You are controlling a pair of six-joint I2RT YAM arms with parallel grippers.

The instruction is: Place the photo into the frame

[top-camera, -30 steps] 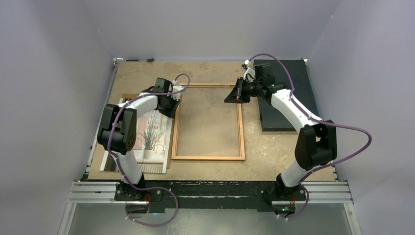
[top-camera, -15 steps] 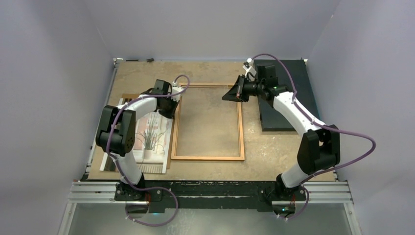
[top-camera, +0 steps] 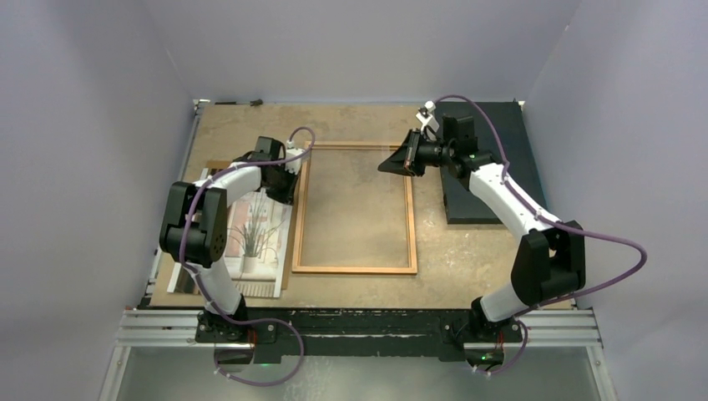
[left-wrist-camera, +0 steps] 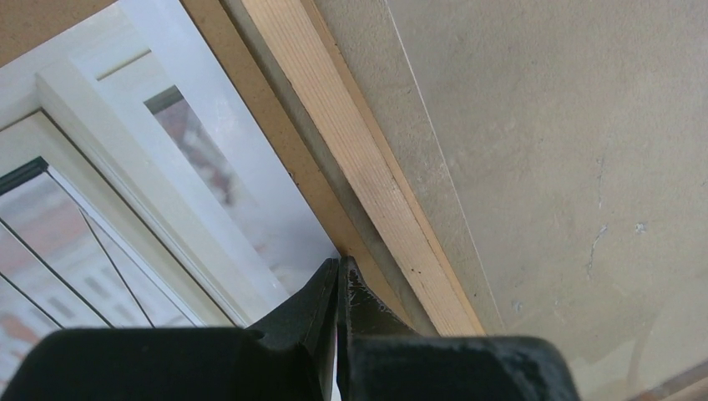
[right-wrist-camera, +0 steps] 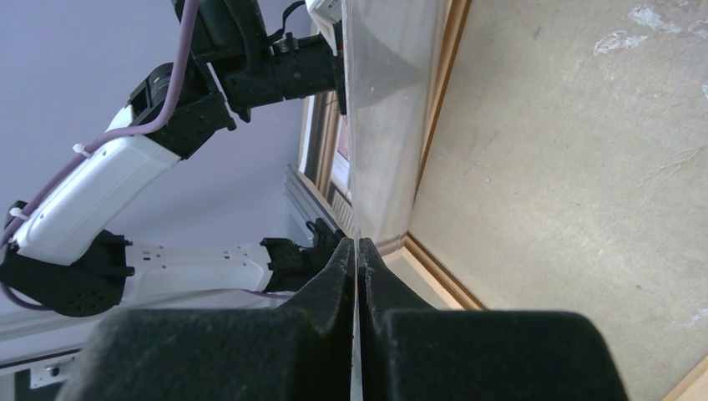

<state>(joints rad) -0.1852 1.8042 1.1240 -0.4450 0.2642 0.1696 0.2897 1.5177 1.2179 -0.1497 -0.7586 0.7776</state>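
Observation:
The photo [top-camera: 250,238], a pale print of a potted plant by a window, lies left of the frame [top-camera: 355,269] on a brown backing board [top-camera: 219,164]. The frame's thin orange-brown rails lie flat mid-table. My left gripper [top-camera: 285,190] is low between photo and frame. In the left wrist view it [left-wrist-camera: 338,267] is shut on the photo's [left-wrist-camera: 192,167] right edge, beside the wooden rail [left-wrist-camera: 367,184]. My right gripper [top-camera: 386,165] hovers over the frame's far right corner. It [right-wrist-camera: 356,249] is shut on the clear glass pane [right-wrist-camera: 384,125], tilted up out of the frame.
A black rectangular slab [top-camera: 463,209] lies at the far right of the table, under the right arm. The backing board [left-wrist-camera: 294,163] shows as a brown strip between photo and frame rail. Grey walls close in on three sides.
The left gripper's jaws have closed at the photo's edge and the arm has shifted slightly left. The right gripper has edged up and away with the glass pane.

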